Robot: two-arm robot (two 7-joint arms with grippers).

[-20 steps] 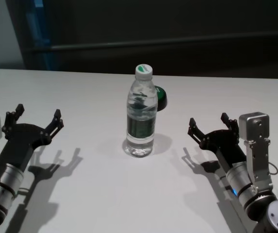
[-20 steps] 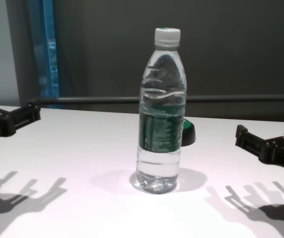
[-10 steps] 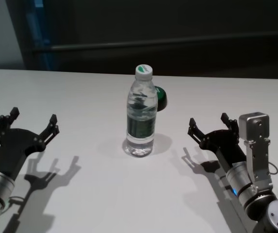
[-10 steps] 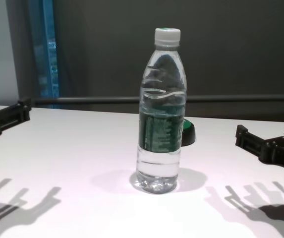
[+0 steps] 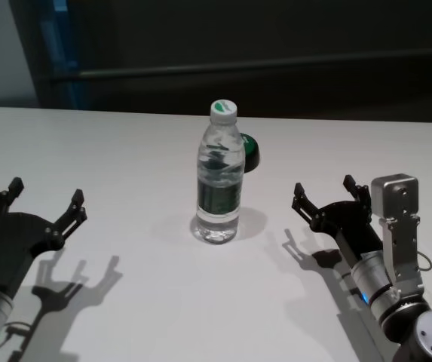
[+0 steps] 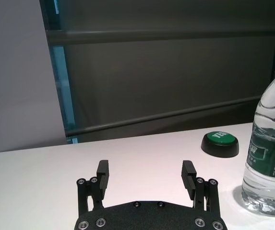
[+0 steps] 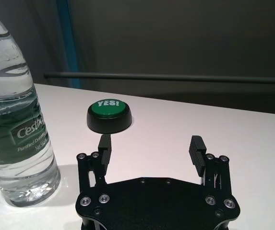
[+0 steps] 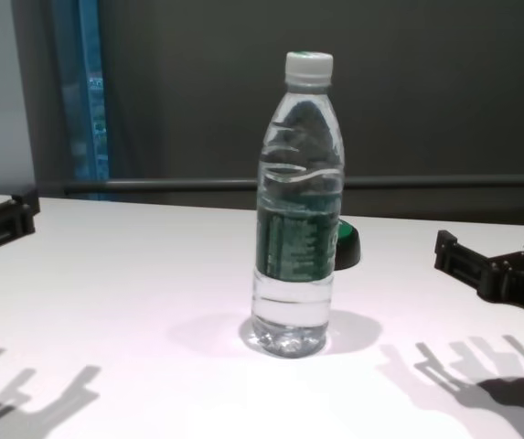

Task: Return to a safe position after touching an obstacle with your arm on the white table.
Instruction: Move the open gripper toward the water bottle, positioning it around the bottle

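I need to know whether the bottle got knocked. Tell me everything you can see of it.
The water bottle stands upright near the middle of the white table, untipped. It is clear ribbed plastic with a white screw cap, a dark green label band round its middle, and water filling most of it. Only the table touches it; both grippers are well clear. A green button sits just behind it.

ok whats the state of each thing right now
bottle: upright, capped, untouched
button: behind the bottle, nothing on it
left gripper: open, empty, left of the bottle
right gripper: open, empty, right of the bottle
table: bears bottle and button
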